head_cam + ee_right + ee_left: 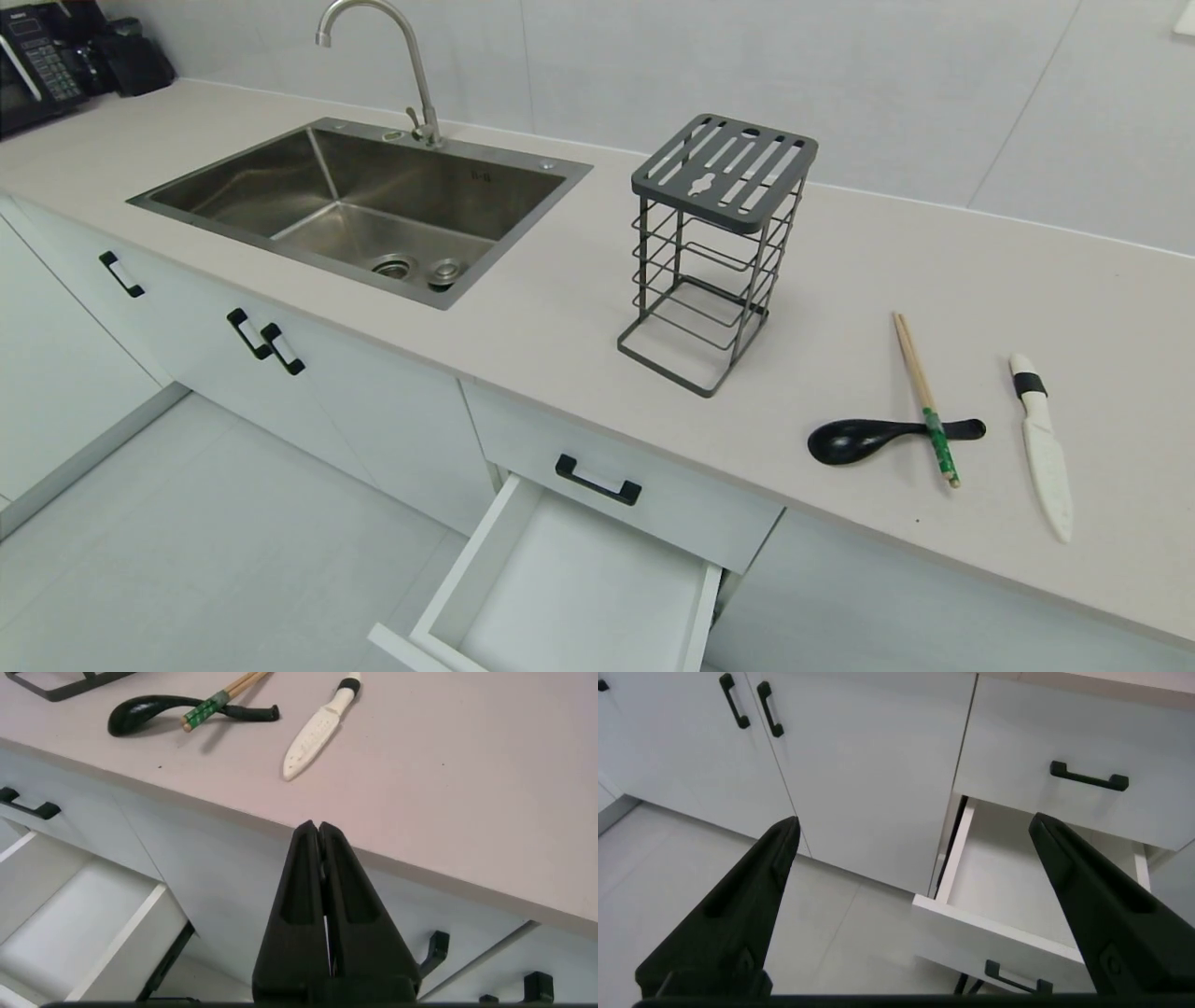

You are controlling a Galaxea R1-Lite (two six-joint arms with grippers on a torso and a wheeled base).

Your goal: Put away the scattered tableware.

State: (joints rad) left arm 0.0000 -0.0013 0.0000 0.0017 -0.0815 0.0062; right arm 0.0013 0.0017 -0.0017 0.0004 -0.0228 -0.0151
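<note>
Matte, pale countertop (pixel 560 308) with scattered tableware. A dark grey wire rack (pixel 719 252), box-shaped with a slotted flat top, stands upright near the centre. At its 4 o'clock lies a glossy black spoon (pixel 854 439), oval bowl toward 9 o'clock. A pair of slim wooden chopsticks (pixel 924 397) with green patterned ends crosses the spoon's handle, touching it. At their 3 o'clock, apart, lies a white knife (pixel 1041 443) with a black band, tip toward 6 o'clock. A brushed-steel rectangular sink (pixel 243 182) sits at the rack's 10 o'clock; a smooth white drawer (pixel 467 560) stands pulled out at its 7 o'clock. The left gripper (pixel 913 831) hangs before the cabinet fronts, black fingers spread wide; the right gripper (pixel 320 835), fingers pressed together, hangs before the counter edge.
</note>
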